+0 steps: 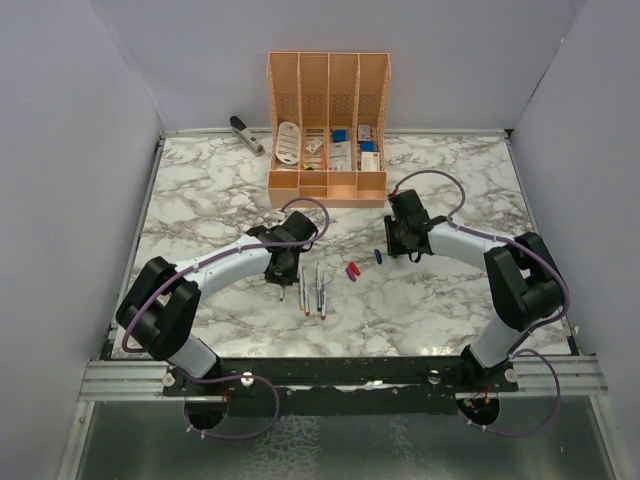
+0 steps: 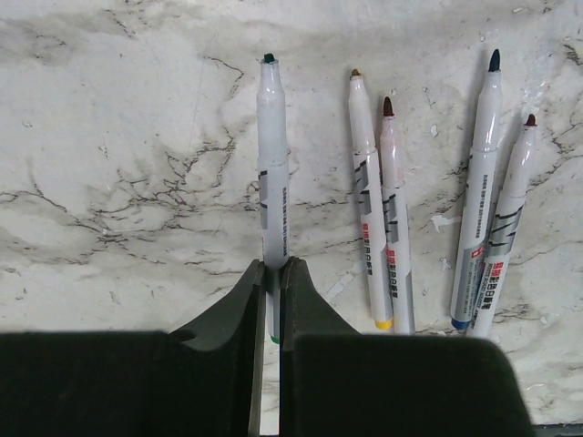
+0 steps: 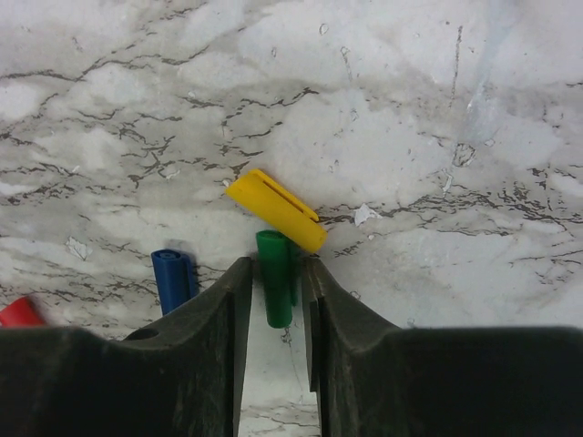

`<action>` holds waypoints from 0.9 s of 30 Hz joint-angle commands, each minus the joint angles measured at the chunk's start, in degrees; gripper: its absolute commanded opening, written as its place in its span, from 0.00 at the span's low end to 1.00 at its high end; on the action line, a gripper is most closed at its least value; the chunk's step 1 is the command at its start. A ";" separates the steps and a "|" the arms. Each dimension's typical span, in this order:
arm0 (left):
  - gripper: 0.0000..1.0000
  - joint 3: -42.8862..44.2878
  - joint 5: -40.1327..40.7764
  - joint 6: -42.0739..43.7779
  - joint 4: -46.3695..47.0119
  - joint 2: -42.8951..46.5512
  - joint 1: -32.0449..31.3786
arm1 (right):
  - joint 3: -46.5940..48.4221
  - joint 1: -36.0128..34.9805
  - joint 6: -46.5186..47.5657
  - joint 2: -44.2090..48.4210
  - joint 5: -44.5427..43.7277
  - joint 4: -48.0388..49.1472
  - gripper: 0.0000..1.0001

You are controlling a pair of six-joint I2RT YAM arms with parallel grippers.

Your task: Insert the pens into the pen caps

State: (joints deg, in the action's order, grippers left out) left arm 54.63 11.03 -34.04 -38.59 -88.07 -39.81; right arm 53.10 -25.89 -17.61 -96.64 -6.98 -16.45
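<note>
My left gripper is shut on the rear of a green-tipped pen, which points away along the marble. Several other pens lie beside it to the right, among them a yellow-ended one and a blue-ended one. In the top view they lie as a group. My right gripper is low at the table with its jaws narrowly apart on either side of the green cap, thin gaps showing. The yellow cap touches the green cap's far end. The blue cap and the red cap lie to the left.
A peach organiser stands at the back centre of the marble table. A grey stapler lies to its left. Grey walls enclose the table on three sides. The red cap and a purple one lie together between the grippers.
</note>
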 commanded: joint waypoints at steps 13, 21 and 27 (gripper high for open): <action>0.00 2.80 2.60 4.03 0.09 1.84 0.61 | 1.18 -0.31 -2.43 -3.54 3.74 -6.01 0.02; 0.00 4.38 2.67 8.76 2.88 4.76 0.61 | 5.42 -0.32 -2.77 1.52 7.03 -7.72 0.02; 0.00 3.68 -0.85 12.47 10.90 9.30 0.63 | 8.51 -0.32 -2.85 10.06 14.56 -3.25 0.02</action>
State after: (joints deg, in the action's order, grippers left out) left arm 57.71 12.01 -25.47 -34.96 -82.87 -39.44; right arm 58.00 -25.89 -19.75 -93.84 0.36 -23.22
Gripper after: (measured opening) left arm 0.063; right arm 0.051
